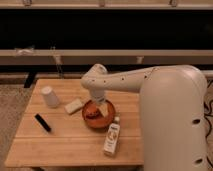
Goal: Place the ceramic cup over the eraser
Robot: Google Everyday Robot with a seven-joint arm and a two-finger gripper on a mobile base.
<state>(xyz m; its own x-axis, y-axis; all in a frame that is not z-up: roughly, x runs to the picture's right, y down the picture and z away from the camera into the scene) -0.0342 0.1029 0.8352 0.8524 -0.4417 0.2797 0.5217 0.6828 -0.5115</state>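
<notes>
**Pincer at the bowl; cup and eraser apart on the table**

The right side of the view is filled by the robot's white arm (170, 100), which is cut off by the lower edge. The right end of the wooden table (60, 142) is hidden behind it, and the table's front edge is in view just above the bottom.

The pincer (101, 108) is held at the middle of the table, down over a reddish-brown bowl (90, 116). It is merged with the bowl's pale contents, so whether it is open or closed cannot be told. What lies in the bowl cannot be made out either.

Just in front of the bowl, to its right, a bottle (112, 138) is seen lying with its cap toward the bowl. A white label with an orange mark is carried on it; no writing can be read.

The ceramic cup (48, 96) is set near the back left corner, well apart from the pincer. Between it and the bowl a pale cream block (73, 106) is laid. The eraser (42, 122) is placed flat and slantwise near the left edge, in front of the cup and not touching it.
</notes>
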